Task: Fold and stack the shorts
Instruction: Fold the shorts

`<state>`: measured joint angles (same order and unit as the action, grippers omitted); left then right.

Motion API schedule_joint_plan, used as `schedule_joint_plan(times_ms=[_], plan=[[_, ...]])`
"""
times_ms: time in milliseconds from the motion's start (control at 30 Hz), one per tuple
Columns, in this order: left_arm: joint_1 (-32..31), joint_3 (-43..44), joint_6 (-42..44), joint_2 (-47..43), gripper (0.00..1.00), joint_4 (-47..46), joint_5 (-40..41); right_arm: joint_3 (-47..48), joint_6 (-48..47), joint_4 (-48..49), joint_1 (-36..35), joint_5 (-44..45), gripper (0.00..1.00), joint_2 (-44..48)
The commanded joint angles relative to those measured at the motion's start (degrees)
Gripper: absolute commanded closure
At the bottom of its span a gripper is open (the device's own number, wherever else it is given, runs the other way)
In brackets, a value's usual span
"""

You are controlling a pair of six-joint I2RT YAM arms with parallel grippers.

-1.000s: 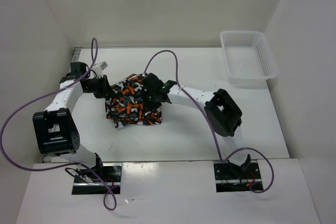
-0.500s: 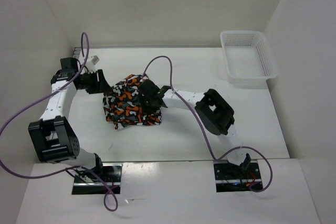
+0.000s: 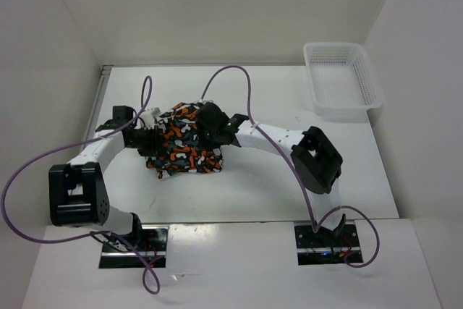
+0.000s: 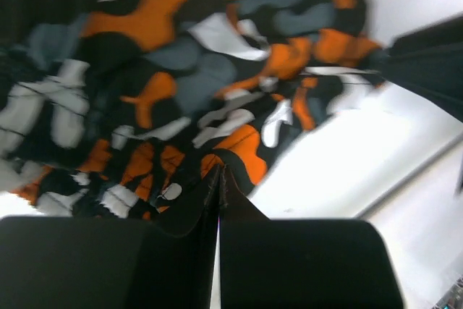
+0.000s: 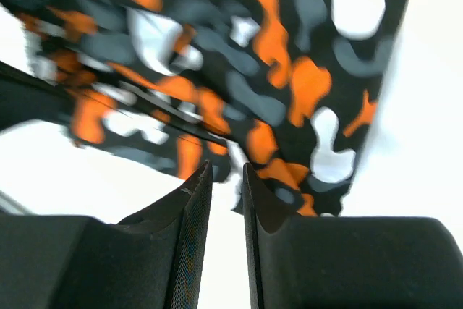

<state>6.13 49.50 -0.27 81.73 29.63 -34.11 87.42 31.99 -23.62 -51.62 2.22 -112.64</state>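
Note:
The camouflage shorts point(image 3: 184, 148) lie bunched in a heap left of the middle of the table. My left gripper point(image 3: 150, 140) is at the heap's left edge. In the left wrist view its jaws point(image 4: 219, 171) are pressed together, with the dark hem of the shorts point(image 4: 181, 56) running right into the tips. My right gripper point(image 3: 208, 125) sits over the heap's upper right part. Its jaws point(image 5: 226, 171) stand a narrow slit apart, with nothing between the tips, the shorts point(image 5: 275, 56) lying beyond them and white table showing below.
A white mesh basket point(image 3: 312, 77) stands at the back right corner. White walls close in the table on the left, back and right. The purple cables loop above both arms.
My left gripper stayed shut and came lower at the shorts' left edge. My right gripper shifted left, then back right, staying on the heap.

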Motion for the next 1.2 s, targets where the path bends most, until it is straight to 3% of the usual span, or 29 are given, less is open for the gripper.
schedule_joint_plan(times_ms=[0,267,500,733,900,1000,1033,1133,1167], plan=[[-0.1,-0.7,0.3,2.6,0.97,-5.0,5.3,-4.4,1.5,1.9,-0.1,1.2,0.71,-2.1],[-0.1,1.4,0.3,4.8,1.0,-1.8,10.4,-7.3,2.0,2.4,0.6,1.8,0.75,-4.5],[-0.1,13.9,0.3,-0.9,0.99,-0.8,5.6,4.6,-1.5,-2.6,1.9,3.9,0.75,1.3],[-0.1,14.4,0.3,13.1,1.0,-10.5,7.1,16.5,-2.8,-4.6,6.0,-0.3,0.75,-8.5],[-1.1,16.6,0.3,21.3,1.0,-13.0,14.4,14.2,-2.8,-3.2,7.3,0.2,0.74,-4.2],[-1.1,19.1,0.3,24.3,1.0,-13.0,15.7,7.3,-3.3,0.1,8.6,0.2,0.6,3.4],[-1.6,19.8,0.3,24.3,1.0,-12.0,15.7,3.8,-3.3,1.7,9.3,0.2,0.4,5.5],[-1.6,20.4,0.3,21.1,0.94,-10.9,14.2,-2.2,-2.8,2.9,10.0,3.5,0.08,13.7],[-2.2,20.4,0.3,19.7,0.88,-10.1,13.5,-3.4,-2.8,2.9,10.0,4.6,0.03,15.7]])
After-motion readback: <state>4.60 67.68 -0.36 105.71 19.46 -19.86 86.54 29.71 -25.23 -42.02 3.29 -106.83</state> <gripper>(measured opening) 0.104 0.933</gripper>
